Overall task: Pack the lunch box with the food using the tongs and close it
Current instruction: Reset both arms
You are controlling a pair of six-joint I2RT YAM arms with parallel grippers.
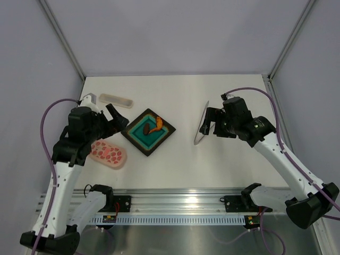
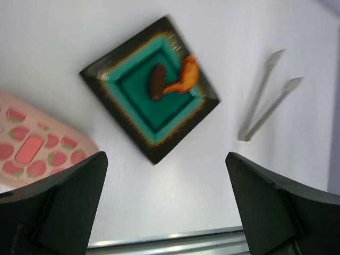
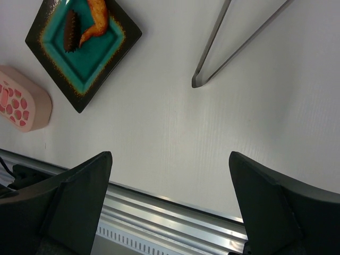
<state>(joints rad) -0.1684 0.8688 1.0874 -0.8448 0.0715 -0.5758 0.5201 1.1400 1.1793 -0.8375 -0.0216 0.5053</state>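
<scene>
White worktop, and you have barely begun. At the left, your left fingers stand wide apart and empty near the lunch box, which lies by the front edge with its spotted lid on. Both food pieces, the orange shrimp and the brown lump, sit in the dark tray at the middle. Right of it the tongs lie untouched, with your right fingers spread empty just beside them. Opening, packing and closing all seem to remain. Only the top view shows the pale case at the back. The right wrist view gives the tongs' joined end sharply; the left one blurs it.
</scene>
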